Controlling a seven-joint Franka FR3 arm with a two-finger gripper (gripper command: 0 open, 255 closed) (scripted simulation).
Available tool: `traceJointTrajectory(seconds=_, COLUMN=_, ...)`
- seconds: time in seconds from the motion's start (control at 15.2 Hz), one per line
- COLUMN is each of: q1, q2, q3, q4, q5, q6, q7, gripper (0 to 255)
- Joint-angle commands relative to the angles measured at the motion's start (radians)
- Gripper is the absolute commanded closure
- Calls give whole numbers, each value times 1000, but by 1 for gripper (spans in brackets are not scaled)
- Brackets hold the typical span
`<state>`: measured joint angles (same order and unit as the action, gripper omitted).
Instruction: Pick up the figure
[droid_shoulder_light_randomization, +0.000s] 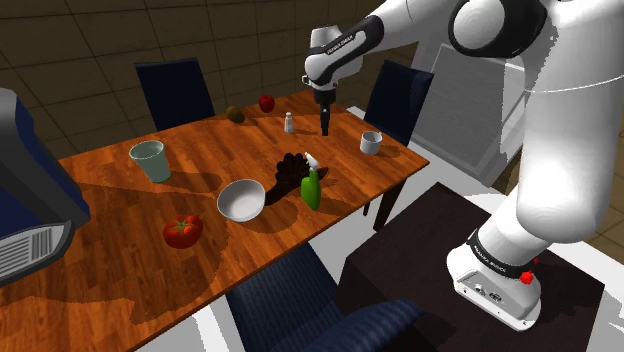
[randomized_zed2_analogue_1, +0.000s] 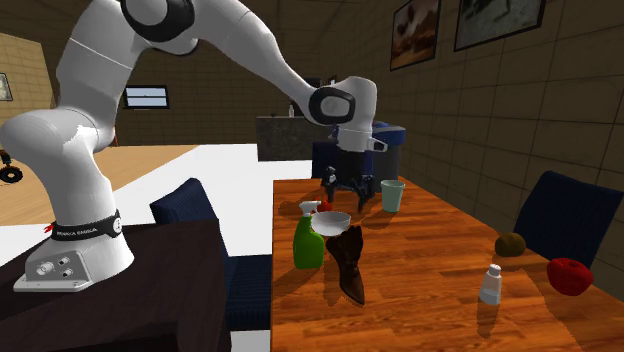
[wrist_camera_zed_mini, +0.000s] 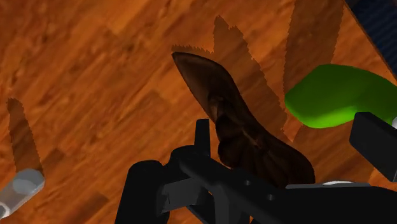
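The figure (droid_shoulder_light_randomization: 291, 168) is a dark brown shape standing on the wooden table (droid_shoulder_light_randomization: 120, 190), close beside a green spray bottle (droid_shoulder_light_randomization: 311, 186). From the second exterior view the figure (randomized_zed2_analogue_1: 349, 262) stands just right of the bottle (randomized_zed2_analogue_1: 308, 240). My gripper (droid_shoulder_light_randomization: 323, 122) hangs open above the table, higher than the figure and a little behind it in the shoulder view. In the wrist view the figure (wrist_camera_zed_mini: 232, 118) lies below and ahead of the gripper (wrist_camera_zed_mini: 261, 172), untouched, with one black finger (wrist_camera_zed_mini: 375, 137) near the green bottle (wrist_camera_zed_mini: 334, 95).
On the table are a white bowl (droid_shoulder_light_randomization: 241, 199), a tomato (droid_shoulder_light_randomization: 183, 230), a pale cup (droid_shoulder_light_randomization: 150, 160), a white mug (droid_shoulder_light_randomization: 371, 142), a small shaker (droid_shoulder_light_randomization: 288, 123), a red apple (droid_shoulder_light_randomization: 266, 102) and a brown fruit (droid_shoulder_light_randomization: 234, 113). Dark blue chairs (droid_shoulder_light_randomization: 175, 90) stand around it.
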<state>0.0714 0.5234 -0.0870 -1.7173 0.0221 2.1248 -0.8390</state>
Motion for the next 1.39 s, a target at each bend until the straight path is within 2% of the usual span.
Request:
traceJointTrajectory(seconds=0.0, q1=4, q2=71, q3=15, q4=64, q5=1, q6=-6, q7=-23, gripper=0)
traceJointTrajectory(seconds=0.33, q1=9, q2=274, q3=46, q4=279, q5=-6, q6=-47, q7=-82, gripper=0)
traceJointTrajectory(seconds=0.73, q1=26, q2=526, q3=75, q4=586, q5=-22, q6=-136, q7=-142, gripper=0)
traceJointTrajectory(seconds=1.32, q1=26, q2=608, q3=76, q4=631, q5=-22, q6=-98, q7=-142, gripper=0)
